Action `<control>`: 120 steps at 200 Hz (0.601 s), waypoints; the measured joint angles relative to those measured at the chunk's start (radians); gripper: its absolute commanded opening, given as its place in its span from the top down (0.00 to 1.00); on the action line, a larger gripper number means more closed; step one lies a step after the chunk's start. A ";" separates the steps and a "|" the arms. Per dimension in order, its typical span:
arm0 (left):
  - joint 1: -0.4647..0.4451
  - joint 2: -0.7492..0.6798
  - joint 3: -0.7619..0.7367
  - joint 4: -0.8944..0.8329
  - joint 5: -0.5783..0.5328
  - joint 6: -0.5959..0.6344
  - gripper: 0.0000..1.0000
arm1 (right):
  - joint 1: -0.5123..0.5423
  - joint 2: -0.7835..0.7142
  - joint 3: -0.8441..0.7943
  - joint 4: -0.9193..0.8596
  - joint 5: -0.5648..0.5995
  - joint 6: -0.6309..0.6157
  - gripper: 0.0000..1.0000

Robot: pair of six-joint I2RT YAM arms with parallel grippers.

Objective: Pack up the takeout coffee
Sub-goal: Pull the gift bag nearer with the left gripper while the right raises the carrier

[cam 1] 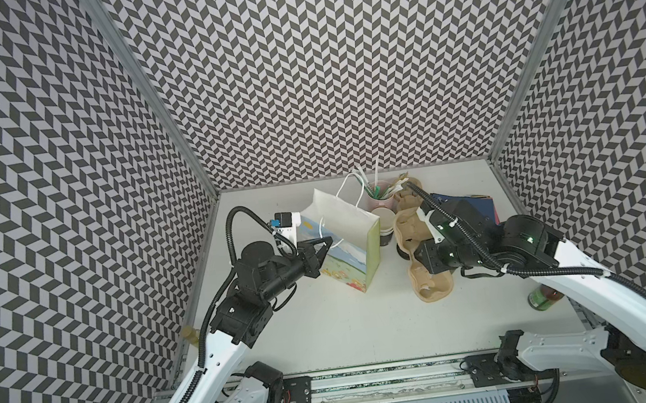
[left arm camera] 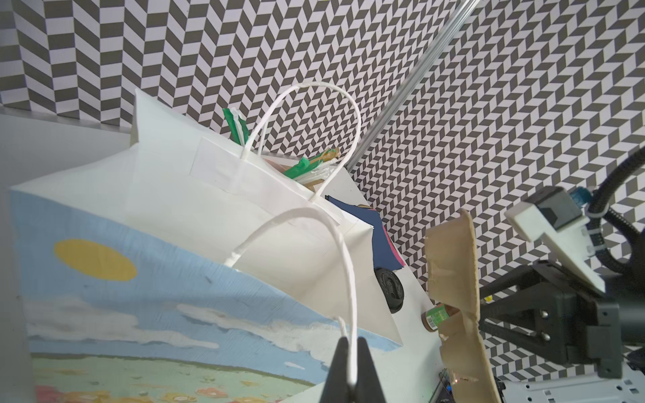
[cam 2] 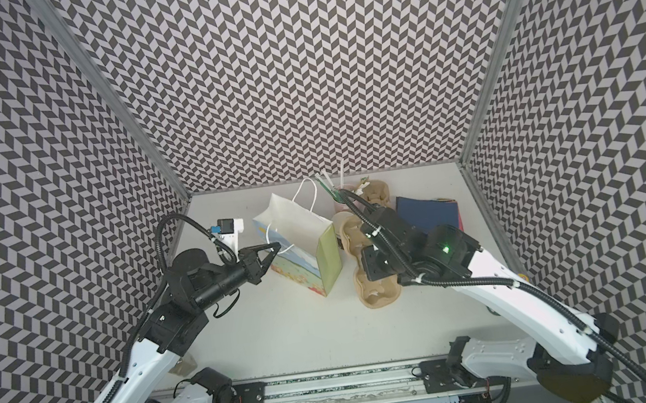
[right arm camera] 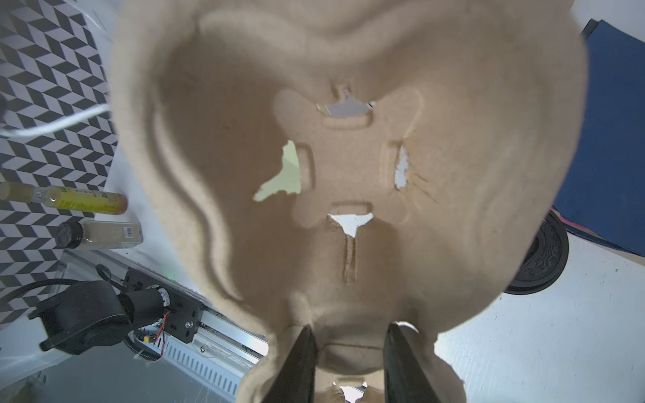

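Observation:
The takeout coffee cup (cam 1: pixel 385 240), black outside and cream inside, stands open just to the right of the gift bag (cam 1: pixel 344 250) (cam 2: pixel 295 231) (left arm camera: pixel 104 279). Its black lid (left arm camera: pixel 389 288) (right arm camera: pixel 539 258) lies apart on the table, under the tan cup carrier (cam 1: pixel 410 225) (cam 2: pixel 378 288) (left arm camera: pixel 453 265) (right arm camera: pixel 349 174). My left gripper (cam 1: pixel 330 243) (cam 2: pixel 276 245) (left arm camera: pixel 349 343) is shut on the bag's near white handle. My right gripper (cam 1: pixel 413 254) (cam 2: pixel 362 260) (right arm camera: pixel 350 329) is shut on the carrier's middle ridge and holds it tilted on edge to the right of the bag.
A pink cup of straws (cam 1: pixel 379 197) and another tan carrier (cam 1: pixel 410 194) stand at the back. Dark blue folders (cam 1: pixel 468 205) (cam 2: pixel 427 214) lie at the back right. A green-labelled bottle (cam 1: pixel 540 297) lies at the right, and two bottles (right arm camera: pixel 69 202) (right arm camera: pixel 101 233) lie by the left wall.

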 measured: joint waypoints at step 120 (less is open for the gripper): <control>0.062 -0.095 -0.037 -0.085 0.027 0.159 1.00 | 0.032 0.058 0.170 -0.031 0.001 -0.040 0.69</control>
